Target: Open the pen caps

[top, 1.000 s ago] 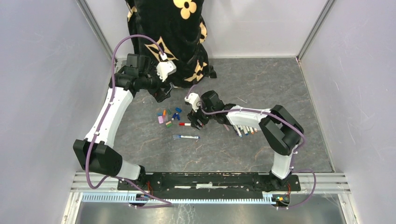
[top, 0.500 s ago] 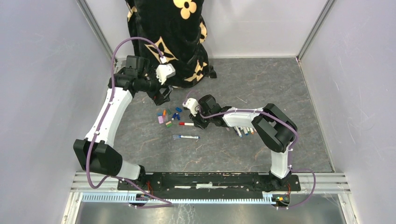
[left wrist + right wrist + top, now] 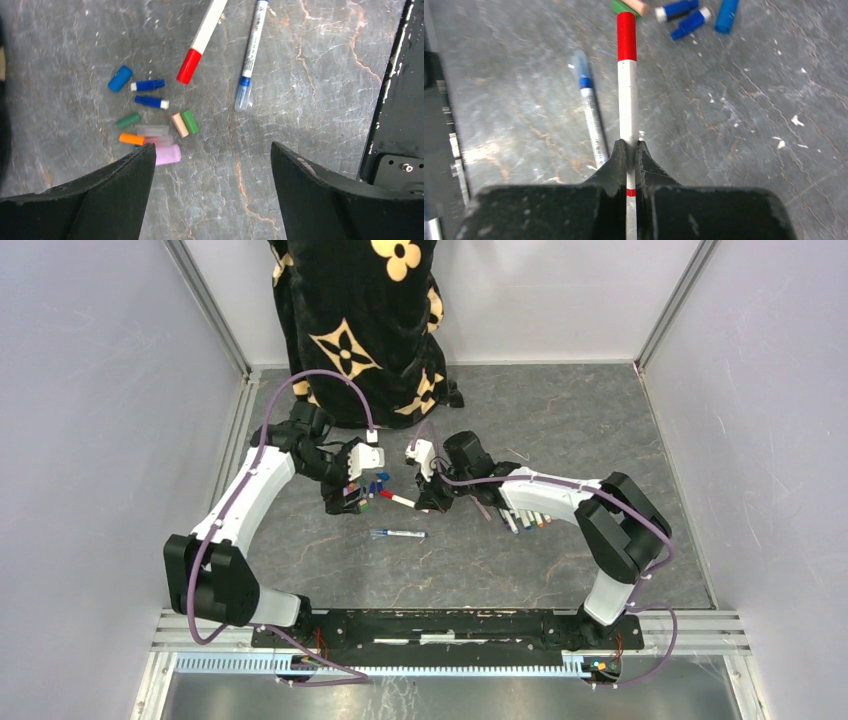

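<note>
One blue pen (image 3: 251, 52) — barrel print (image 3: 255, 35) illegible

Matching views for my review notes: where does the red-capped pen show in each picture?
Top external: red-capped pen near centre, just above the blue pen.
Left wrist: top centre, slanting, left of the blue pen.
Right wrist: centre, upright in picture, clamped in the right gripper's jaws.
Shared landmark: the blue pen, alongside it in all three.
</note>
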Tool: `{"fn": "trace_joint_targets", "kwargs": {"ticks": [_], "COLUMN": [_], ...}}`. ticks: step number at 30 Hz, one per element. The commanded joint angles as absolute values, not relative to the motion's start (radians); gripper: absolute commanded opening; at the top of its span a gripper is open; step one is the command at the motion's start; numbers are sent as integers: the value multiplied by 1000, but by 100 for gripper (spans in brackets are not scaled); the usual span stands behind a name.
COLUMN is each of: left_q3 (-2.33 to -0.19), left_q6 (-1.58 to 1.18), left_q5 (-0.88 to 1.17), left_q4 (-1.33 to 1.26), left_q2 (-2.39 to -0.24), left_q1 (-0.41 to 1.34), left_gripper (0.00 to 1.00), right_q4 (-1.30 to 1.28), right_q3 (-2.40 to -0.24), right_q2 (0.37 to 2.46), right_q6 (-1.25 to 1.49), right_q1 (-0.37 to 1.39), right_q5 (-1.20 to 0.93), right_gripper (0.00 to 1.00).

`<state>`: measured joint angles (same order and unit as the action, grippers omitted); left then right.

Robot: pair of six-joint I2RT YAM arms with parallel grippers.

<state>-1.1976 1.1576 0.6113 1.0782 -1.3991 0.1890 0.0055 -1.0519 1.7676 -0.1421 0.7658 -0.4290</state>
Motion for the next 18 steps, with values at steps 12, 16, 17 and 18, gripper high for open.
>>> {"fn": "trace_joint_targets", "kwargs": {"ticks": [12, 16, 17, 18], "left_q3": [-1186, -1190, -1194, -1199], "left_q6": [1388, 1409, 1419, 1429], "left_q5": [746, 755, 758, 758], "left_q4": [1100, 1119, 1133, 1150], "left_q2": [-1386, -1402, -1408, -1416], "left_q1": [265, 277, 280, 284], "left_gripper": [78, 77, 77, 76], "right_q4": [2, -37, -42, -48], "right_q3": [-1103, -1114, -1117, -1119], "right_q2": [1706, 1709, 1709, 1709], "right_q6": [-66, -75, -78, -80], "right_q1": [708, 707, 706, 707], "right_q5": [-924, -943, -943, -941], "right_gripper": [0, 0, 0, 0]}}
